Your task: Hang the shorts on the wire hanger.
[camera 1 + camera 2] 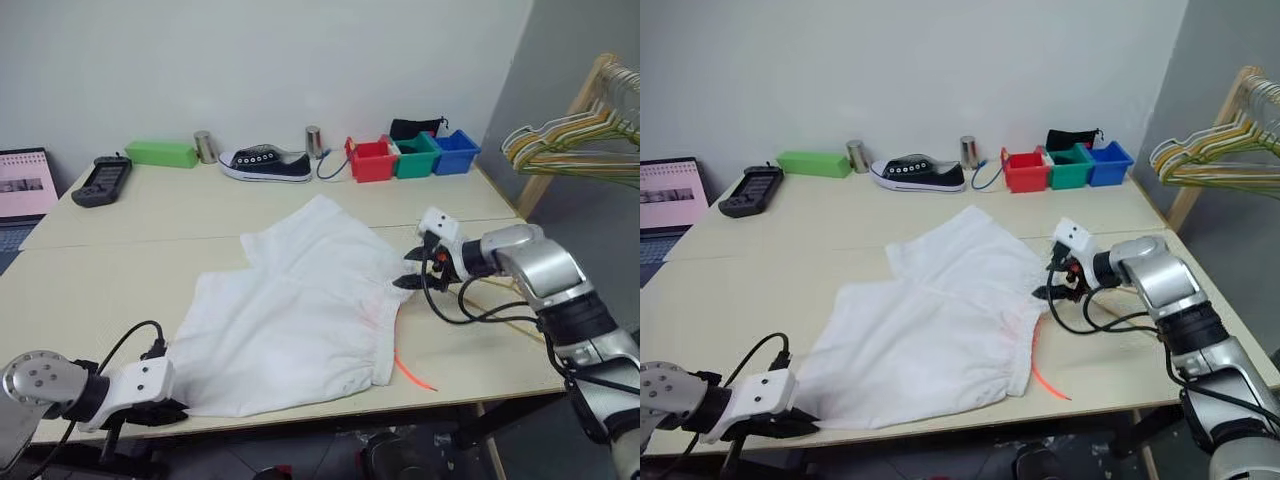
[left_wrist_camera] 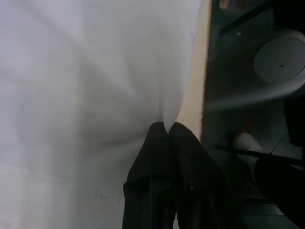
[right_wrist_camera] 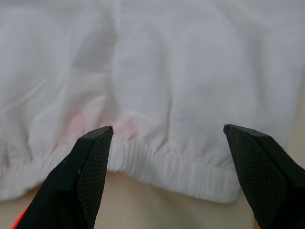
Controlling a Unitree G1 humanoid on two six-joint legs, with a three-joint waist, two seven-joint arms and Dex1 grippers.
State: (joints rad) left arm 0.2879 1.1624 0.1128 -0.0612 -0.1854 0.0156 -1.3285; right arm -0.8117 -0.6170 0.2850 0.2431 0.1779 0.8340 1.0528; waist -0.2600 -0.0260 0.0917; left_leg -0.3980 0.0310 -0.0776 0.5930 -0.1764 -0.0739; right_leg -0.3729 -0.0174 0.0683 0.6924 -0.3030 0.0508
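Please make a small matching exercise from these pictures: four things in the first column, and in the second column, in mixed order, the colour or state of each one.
Things:
1. left gripper
2. right gripper
3. shoe
4. middle bin

Colour or state:
a. green
b. open, at the waistband of the shorts
c. black with a white sole
d. shut on the shorts

Pairs: 1-d, 2-b, 3-c, 4-a

shorts [image 1: 290,330]: white, spread flat on table | orange drawstring [image 1: 412,372] trailing near front edge
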